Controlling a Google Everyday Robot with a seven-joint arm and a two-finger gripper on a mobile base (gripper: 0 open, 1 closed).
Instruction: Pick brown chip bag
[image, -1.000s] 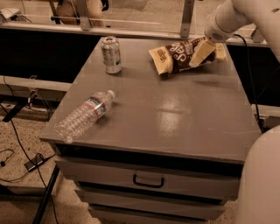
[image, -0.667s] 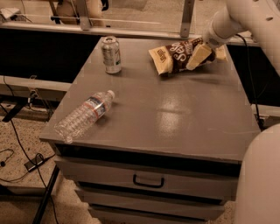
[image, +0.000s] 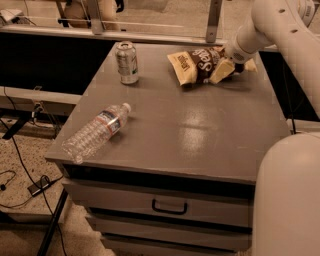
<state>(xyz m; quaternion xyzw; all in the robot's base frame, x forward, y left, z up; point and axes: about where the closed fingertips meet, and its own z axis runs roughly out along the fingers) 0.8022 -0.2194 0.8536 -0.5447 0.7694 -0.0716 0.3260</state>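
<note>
The brown chip bag (image: 196, 64) lies crinkled at the back of the grey table (image: 200, 135), with tan ends and white lettering. My gripper (image: 226, 68) comes down from the white arm at the upper right and sits at the bag's right end, touching or overlapping it. The bag's right end is partly hidden behind the gripper.
A silver soda can (image: 127, 62) stands upright at the back left. A clear water bottle (image: 97, 132) lies on its side near the front left edge. Drawers sit under the tabletop, a rail runs behind it, and cables lie on the floor at left.
The arm has shifted slightly and the gripper has settled a little lower at the bag's right end. The bag has shifted slightly left; the can and bottle have stayed in place.
</note>
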